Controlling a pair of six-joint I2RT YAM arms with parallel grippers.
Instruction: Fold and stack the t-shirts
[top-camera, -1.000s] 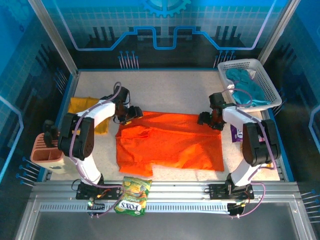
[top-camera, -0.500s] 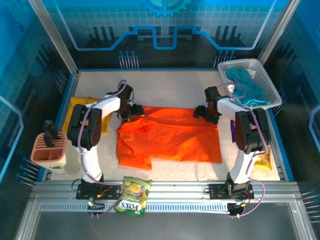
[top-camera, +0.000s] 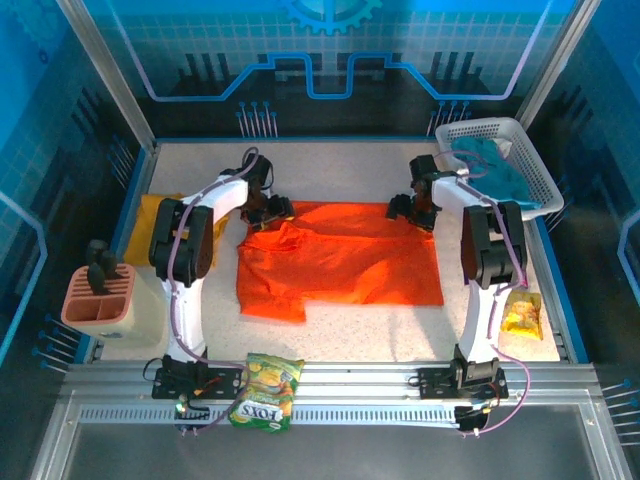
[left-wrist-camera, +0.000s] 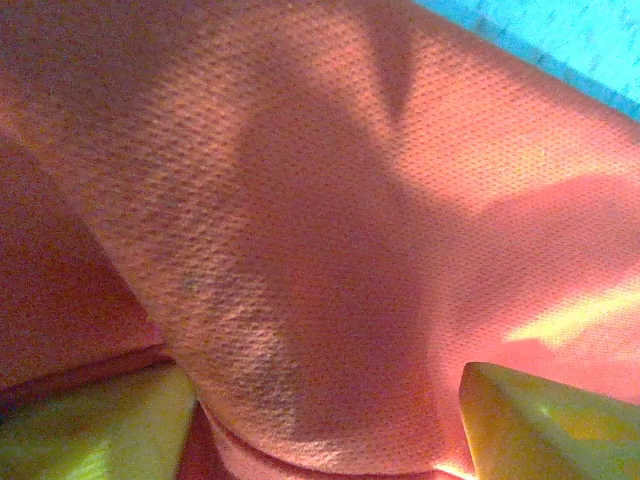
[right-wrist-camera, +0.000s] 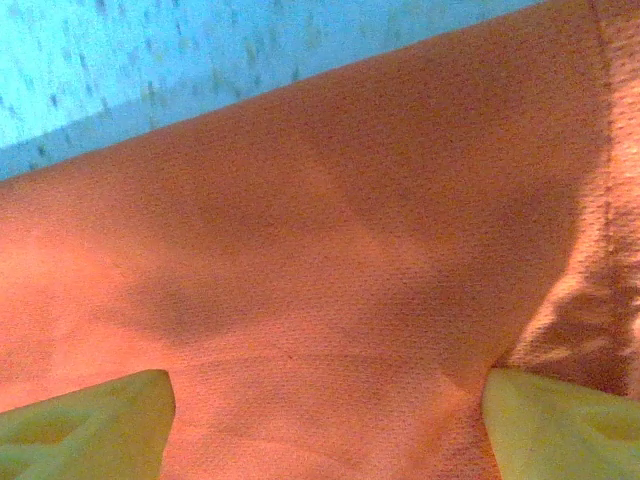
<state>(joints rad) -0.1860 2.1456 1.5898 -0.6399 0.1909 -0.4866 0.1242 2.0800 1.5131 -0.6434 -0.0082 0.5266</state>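
We are touching the orange t-shirt (top-camera: 340, 262) at its far edge as it is lying spread across the middle of the table (top-camera: 340, 170). Its surface is rumpling into soft folds, and a flap is jutting toward the near rail on the left. Our left gripper (top-camera: 272, 210) is sitting at the shirt's far-left corner and our right gripper (top-camera: 405, 208) at its far-right corner, with both arms reaching out long from their bases.

Through the left wrist camera we are seeing the fingers (left-wrist-camera: 100, 420) standing wide apart on the orange cloth. Through the right wrist camera the fingers (right-wrist-camera: 90, 415) are likewise standing wide apart on orange cloth that is filling the gap between them. Creases are pulling toward the finger on the right of that view, and a strip of pale table is showing beyond the cloth's edge.

The mustard-yellow t-shirt (top-camera: 157, 212) is lying at the table's left side, partly hidden behind our left arm and just apart from the orange one. A white basket (top-camera: 520, 135) holding teal cloth (top-camera: 495, 172) is standing at the far right. A snack bag (top-camera: 265, 390) is resting on the near rail, a small yellow packet (top-camera: 522, 312) is lying beside our right arm, and a peach holder (top-camera: 95, 305) is standing at the left edge.
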